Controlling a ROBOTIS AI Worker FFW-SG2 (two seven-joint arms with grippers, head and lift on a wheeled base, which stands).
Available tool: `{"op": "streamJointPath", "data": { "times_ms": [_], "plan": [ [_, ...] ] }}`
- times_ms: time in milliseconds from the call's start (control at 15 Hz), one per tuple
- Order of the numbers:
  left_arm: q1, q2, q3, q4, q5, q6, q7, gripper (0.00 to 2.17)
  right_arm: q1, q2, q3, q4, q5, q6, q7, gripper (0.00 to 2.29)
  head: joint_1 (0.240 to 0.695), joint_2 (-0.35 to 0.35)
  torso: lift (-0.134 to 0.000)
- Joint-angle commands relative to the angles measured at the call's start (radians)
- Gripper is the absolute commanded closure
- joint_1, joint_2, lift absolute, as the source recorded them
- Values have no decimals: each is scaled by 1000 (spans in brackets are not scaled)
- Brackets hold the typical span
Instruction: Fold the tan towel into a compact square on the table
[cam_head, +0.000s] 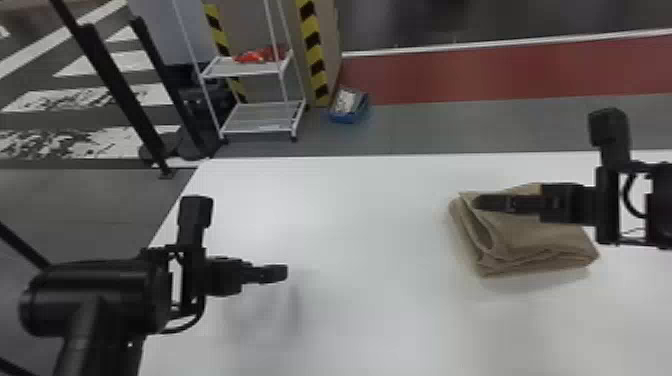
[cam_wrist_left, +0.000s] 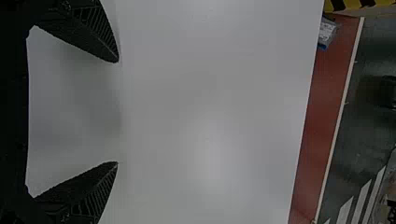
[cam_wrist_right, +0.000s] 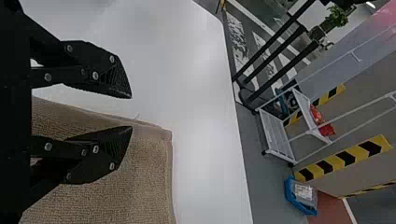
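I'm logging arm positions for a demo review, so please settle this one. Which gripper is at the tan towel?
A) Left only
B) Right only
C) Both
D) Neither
B: the right gripper is at the tan towel, while the left gripper is over the table, well to the towel's left.

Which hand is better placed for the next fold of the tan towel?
Right, most likely. The right hand is at the towel, its fingers open, one over the cloth. The left hand is also open, but over bare table, well off to the towel's left.
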Motion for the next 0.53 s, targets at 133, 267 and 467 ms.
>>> {"op": "streamJointPath", "data": {
  "times_ms": [133, 267, 467],
  "plan": [
    [-2, 0, -5, 4, -2, -2, 0, 93, -1, 3, 22, -3, 6, -15, -57, 80, 695, 222, -124],
    [-2, 0, -11, 2, -3, -2, 0, 93, -8, 6, 36, 37, 8, -95, -104, 80, 695, 220, -124],
    [-2, 2, -12, 2, -3, -2, 0, 97, -47, 8, 74, 123, 39, -92, -106, 83, 695, 214, -124]
  ]
}}
